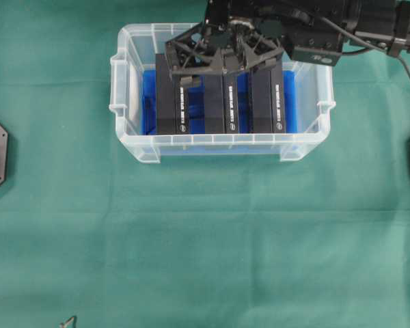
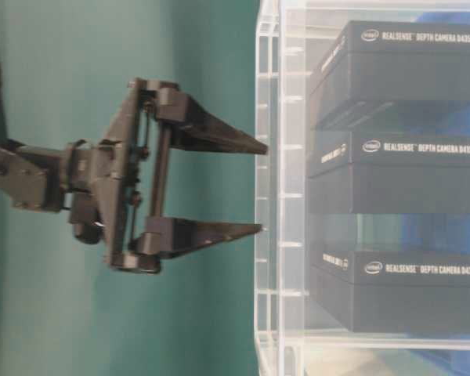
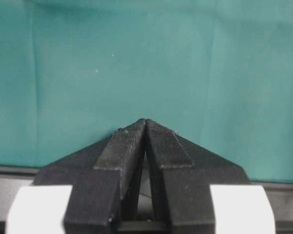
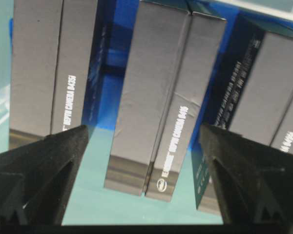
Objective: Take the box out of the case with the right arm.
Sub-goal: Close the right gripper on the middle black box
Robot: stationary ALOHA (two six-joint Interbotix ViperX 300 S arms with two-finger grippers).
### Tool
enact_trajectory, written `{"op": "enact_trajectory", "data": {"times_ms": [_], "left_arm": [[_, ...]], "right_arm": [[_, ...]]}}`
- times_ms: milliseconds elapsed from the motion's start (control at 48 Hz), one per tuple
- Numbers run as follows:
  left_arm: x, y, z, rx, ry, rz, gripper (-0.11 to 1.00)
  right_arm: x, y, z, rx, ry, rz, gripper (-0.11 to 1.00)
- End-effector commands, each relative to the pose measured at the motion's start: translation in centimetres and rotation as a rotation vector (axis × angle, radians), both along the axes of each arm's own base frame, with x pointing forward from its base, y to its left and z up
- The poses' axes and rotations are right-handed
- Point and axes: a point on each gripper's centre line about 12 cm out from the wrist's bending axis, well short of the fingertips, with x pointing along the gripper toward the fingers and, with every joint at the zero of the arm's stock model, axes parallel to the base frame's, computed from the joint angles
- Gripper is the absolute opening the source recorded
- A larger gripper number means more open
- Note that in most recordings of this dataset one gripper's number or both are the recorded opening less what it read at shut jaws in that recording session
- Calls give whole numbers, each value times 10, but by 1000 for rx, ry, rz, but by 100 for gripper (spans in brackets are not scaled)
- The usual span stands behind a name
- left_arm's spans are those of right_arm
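Right gripper point(image 1: 224, 67) hanging wide open over the case point(image 1: 126, 102)

Three black boxes stand in it; the middle box point(image 1: 222, 102) sits between the spread fingers point(image 4: 41, 175), neighbours crowding both sides. Left gripper point(image 3: 145, 127) pinched closed above the green worktop point(image 1: 205, 239).

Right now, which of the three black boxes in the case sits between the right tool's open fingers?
The middle box: in the right wrist view it stands centred between the right tool's spread fingers, while the other two boxes lie outside them in the case.
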Motion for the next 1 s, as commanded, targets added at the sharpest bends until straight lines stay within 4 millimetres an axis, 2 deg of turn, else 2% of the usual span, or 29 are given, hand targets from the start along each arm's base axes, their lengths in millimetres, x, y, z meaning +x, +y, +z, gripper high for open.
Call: {"op": "enact_trajectory", "data": {"times_ms": [0,333,541,978], "left_arm": [[2,1,7,2,-23,3,0],[2,1,7,2,-23,3,0],[2,1,7,2,-23,3,0],[2,1,7,2,-23,3,0]], "right_arm": [[-1,-3,2,2,-29,-7,93],[2,-2,-35,34,-7,-10,93],[0,1,-51,56,1,-13,93],[0,3,-59,76,-10,-21,93]]}}
